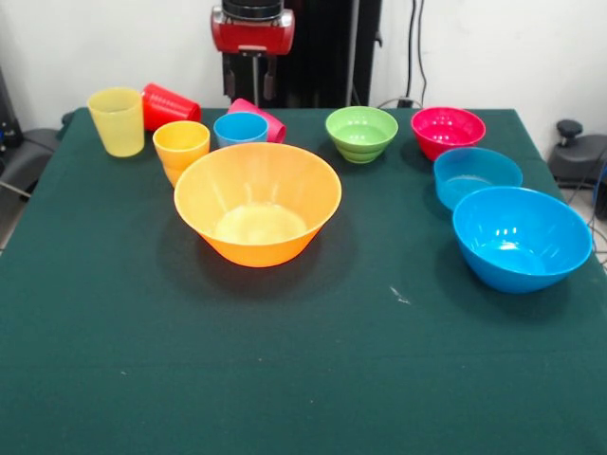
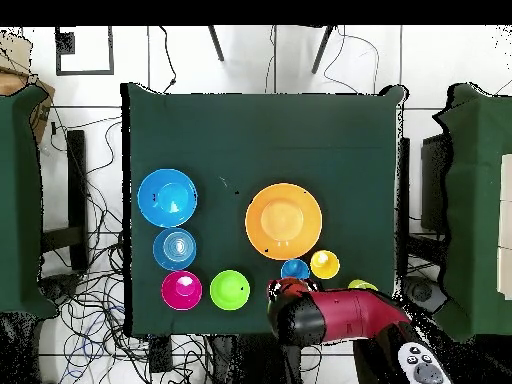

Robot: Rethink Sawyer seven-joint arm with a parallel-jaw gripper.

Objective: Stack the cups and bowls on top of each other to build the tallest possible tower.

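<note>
The large orange bowl sat upright, mouth up, near the middle of the green counter. Behind it stood the orange cup, light blue cup and yellow cup, all upright. The red cup and pink cup lay on their sides. The green bowl, magenta bowl, small blue bowl and large blue bowl stood apart, unstacked. The gripper hung at the counter's far edge, above the pink and light blue cups; it was open. The overhead view showed the arm covering the red and pink cups, which the front view showed plainly.
</note>
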